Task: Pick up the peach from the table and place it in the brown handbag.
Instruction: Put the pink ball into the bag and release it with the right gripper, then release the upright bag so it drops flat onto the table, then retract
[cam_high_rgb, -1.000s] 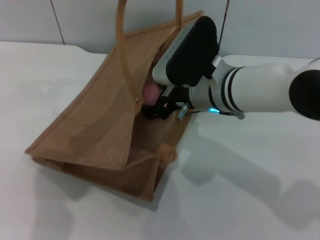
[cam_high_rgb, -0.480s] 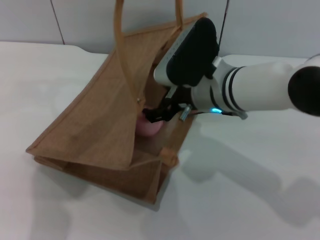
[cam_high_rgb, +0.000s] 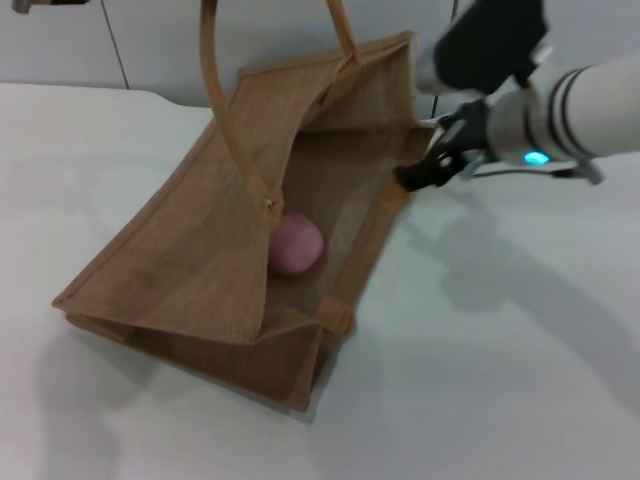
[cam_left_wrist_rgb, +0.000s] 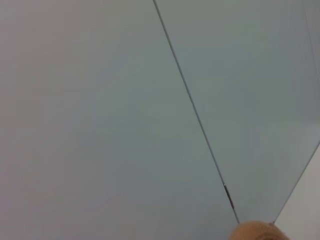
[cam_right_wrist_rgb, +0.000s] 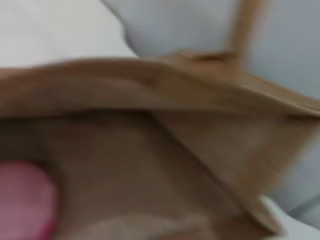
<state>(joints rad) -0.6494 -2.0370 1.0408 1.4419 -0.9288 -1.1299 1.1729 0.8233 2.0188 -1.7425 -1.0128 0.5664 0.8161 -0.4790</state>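
Note:
The peach (cam_high_rgb: 296, 244) lies inside the brown handbag (cam_high_rgb: 180, 250), on its lower wall, with nothing holding it. In the right wrist view the peach (cam_right_wrist_rgb: 22, 202) shows pink against the woven inside of the handbag (cam_right_wrist_rgb: 165, 150). The handbag lies open on its side on the white table (cam_high_rgb: 500, 380), one handle up. My right gripper (cam_high_rgb: 420, 174) hovers just outside the bag's right rim, open and holding nothing. A small part of my left gripper (cam_high_rgb: 45, 5) shows at the far upper left, holding the bag's handle.
A grey panelled wall (cam_high_rgb: 150, 40) runs behind the table. The left wrist view shows only that wall (cam_left_wrist_rgb: 125, 110) and a tan rounded bit at its edge. One arched handle of the bag rises between the arms.
The right gripper let go of the peach, which dropped to the bag's lower wall. The gripper then pulled up and to the right, out of the bag. The bag's opening is now less hidden.

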